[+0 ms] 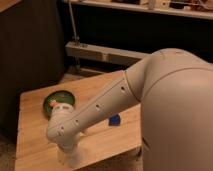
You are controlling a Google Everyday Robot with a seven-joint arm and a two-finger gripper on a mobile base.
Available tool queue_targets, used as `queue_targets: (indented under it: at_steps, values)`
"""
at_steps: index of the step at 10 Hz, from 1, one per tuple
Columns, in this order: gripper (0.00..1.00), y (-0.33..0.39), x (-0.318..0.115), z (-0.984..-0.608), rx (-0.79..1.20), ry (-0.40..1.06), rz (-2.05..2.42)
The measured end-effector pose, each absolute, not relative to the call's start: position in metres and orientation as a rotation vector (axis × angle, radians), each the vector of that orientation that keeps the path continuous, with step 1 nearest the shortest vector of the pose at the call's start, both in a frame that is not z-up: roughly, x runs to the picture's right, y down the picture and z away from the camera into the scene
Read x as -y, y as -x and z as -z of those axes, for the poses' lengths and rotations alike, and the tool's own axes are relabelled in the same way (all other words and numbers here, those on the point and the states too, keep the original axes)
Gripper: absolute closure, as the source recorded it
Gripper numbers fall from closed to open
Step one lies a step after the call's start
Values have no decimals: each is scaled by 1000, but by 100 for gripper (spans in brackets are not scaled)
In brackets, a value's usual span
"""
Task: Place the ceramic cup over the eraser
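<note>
At the wooden table's point(35, 122) front edge, your hand point(69, 158) hangs low; its grasp cannot be determined. Centre the white ceramic cup squarely over the black striped eraser before lowering.

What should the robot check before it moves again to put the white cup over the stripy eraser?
1. Where the end effector is: ok, low over the front left part of the wooden table.
2. Small white ceramic cup held: cannot tell; only a pale shape shows beside the end effector.
3. Black striped eraser in sight: not ok, the white robot arm hides it.
4. Round green bowl out of the way: ok, it sits further back on the table.
5. Flat blue piece out of the way: ok, it lies apart, right of the arm in the picture.
</note>
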State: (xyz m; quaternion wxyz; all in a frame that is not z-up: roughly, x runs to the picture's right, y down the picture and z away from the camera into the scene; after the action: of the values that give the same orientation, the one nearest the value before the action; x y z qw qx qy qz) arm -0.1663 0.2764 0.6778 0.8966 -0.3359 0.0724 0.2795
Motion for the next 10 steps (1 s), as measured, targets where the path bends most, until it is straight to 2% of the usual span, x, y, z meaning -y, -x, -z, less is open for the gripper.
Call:
queue_targets:
  at_steps: [1,2,4,5,6,9,10]
  values:
    - [20,169,-281,-687,-146,727,-575]
    - [26,171,-286,-694,-146,759,-568]
    - [44,177,-285,-694,-156,790,-556]
    - [56,176,-278,-688,-173,793,-548]
    - [64,178,-272,-680,-181,796,-544]
    - [94,181,-236,-639,-225,788,-524]
    - [99,183,-220,-624,-242,779,-515]
